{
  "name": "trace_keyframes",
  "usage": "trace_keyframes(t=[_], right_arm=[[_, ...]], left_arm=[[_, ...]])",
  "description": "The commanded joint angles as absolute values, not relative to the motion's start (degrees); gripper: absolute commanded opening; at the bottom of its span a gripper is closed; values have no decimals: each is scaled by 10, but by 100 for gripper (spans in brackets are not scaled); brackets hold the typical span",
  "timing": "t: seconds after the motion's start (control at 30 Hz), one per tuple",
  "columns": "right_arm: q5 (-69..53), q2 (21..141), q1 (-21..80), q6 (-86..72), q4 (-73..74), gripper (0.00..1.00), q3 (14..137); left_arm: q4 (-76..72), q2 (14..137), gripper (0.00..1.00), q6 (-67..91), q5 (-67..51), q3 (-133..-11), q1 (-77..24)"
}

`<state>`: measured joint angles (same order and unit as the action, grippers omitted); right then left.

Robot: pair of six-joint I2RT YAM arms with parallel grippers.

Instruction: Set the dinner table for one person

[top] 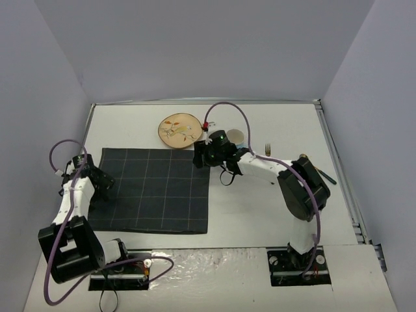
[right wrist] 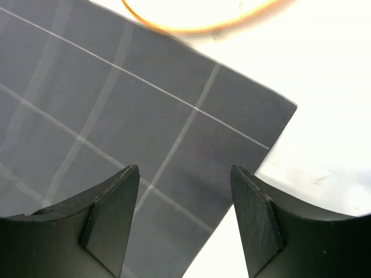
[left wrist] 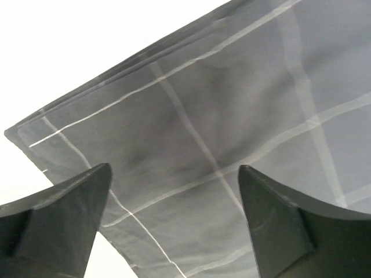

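The white dinner table carries a dark grey checked placemat lying flat at centre left. My left gripper hovers over the mat's left edge. In the left wrist view it is open, with only the cloth below it and nothing between the fingers. My right gripper is at the mat's far right corner. In the right wrist view it stands open above that corner, holding nothing.
A round patterned plate lies just behind the mat; its rim shows in the right wrist view. A cup and a fork sit right of it. A dark utensil lies near the right edge.
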<state>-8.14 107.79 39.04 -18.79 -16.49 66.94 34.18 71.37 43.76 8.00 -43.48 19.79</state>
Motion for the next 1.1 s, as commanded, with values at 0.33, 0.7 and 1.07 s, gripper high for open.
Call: trace_keyframes(t=[0.33, 0.7, 1.07], right_arm=[[-15, 808, 393, -218, -177, 80, 659], [-18, 653, 374, -251, -164, 98, 541], [-6, 544, 369, -240, -137, 100, 496]], left_arm=[[211, 634, 97, 327, -109, -540, 58], [-7, 788, 97, 430, -198, -583, 20], [-106, 1014, 97, 506, -230, -722, -26]])
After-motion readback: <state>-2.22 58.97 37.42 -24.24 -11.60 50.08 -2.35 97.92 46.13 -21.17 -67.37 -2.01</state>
